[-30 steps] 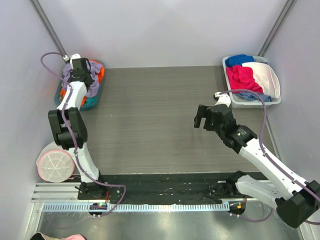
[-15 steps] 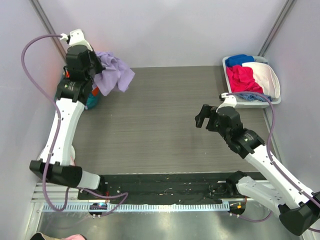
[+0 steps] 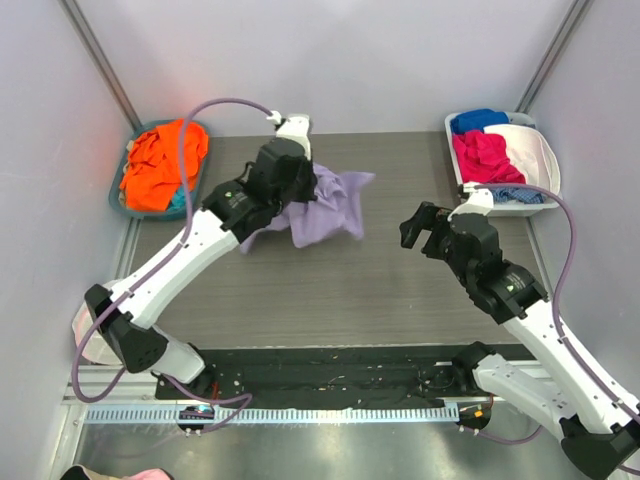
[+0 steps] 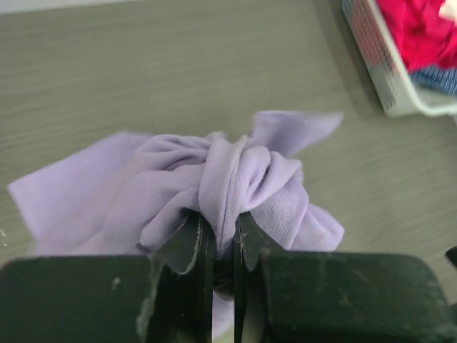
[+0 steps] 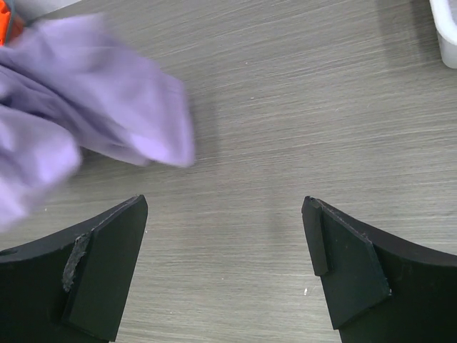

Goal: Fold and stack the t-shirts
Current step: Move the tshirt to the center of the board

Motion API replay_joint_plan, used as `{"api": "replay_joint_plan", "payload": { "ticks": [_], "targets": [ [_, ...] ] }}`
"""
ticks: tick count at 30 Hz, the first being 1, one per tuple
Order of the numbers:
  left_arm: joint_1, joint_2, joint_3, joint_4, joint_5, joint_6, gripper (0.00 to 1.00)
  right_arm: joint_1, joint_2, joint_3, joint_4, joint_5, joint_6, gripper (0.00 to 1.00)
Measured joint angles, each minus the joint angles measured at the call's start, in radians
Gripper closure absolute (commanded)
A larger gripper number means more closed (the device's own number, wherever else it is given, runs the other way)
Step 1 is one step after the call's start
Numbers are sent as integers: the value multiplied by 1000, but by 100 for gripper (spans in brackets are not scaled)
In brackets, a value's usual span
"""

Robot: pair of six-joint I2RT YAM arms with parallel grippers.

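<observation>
**Lavender t-shirt clamped in left end effector, mid-desk; right end effector wide and bare**

Far left, against the wall: a teal bin (image 3: pixel 117 190) with the orange t-shirt (image 3: pixel 160 160) heaped in it and a strip of the teal t-shirt (image 3: pixel 178 203) showing under its near edge. Lower on that side, half hidden behind the left arm's elbow: a round white pouch (image 3: pixel 84 340) with a pink rim.

Next rightward, reaching out over the grey desk (image 3: pixel 330 290): the left end effector (image 3: pixel 303 197), pinched almost closed on a gathered ridge of the lavender t-shirt (image 3: pixel 335 205). From the left wrist view, left end effector (image 4: pixel 220 232) with only a thin bunch of cloth between its jaws, and the lavender t-shirt (image 4: pixel 235 179) spilling outward in crumpled folds, one flap to the left, one pointed corner toward the far right. Whether the lower folds touch the desk, impossible to tell. Shirt near the middle of the desk, a little left of centre, well apart from both bins.

Right of centre: the right end effector (image 3: pixel 420 228), spread wide, gripping nothing, close to the shirt's right edge yet apart from it. From the right wrist view, right end effector (image 5: pixel 225 236) over bare desk, with the lavender t-shirt (image 5: pixel 93 107) blurred at upper left.

Far right corner: a white basket (image 3: pixel 500 208) with pink cloth (image 3: pixel 485 155), blue cloth (image 3: pixel 478 119) and white cloth (image 3: pixel 530 150).
</observation>
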Motion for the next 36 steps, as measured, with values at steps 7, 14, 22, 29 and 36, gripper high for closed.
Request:
{"api": "replay_joint_plan", "payload": {
  "ticks": [7,14,22,29,36],
  "targets": [
    [-12,-22,-176,14,-90,-11,100,0,-26,0,-35,11,13,0],
    [75,-163,-445,23,-128,-63,100,0,2,-4,-35,10,23,0],
    [75,-220,-681,65,-78,-181,100,0,95,-41,-2,-21,47,0],
    [68,-294,-820,71,-60,-266,100,0,266,-98,87,-90,73,0],
    [66,-378,-894,71,-60,-314,100,0,420,-107,238,-177,80,6]
  ]
}}
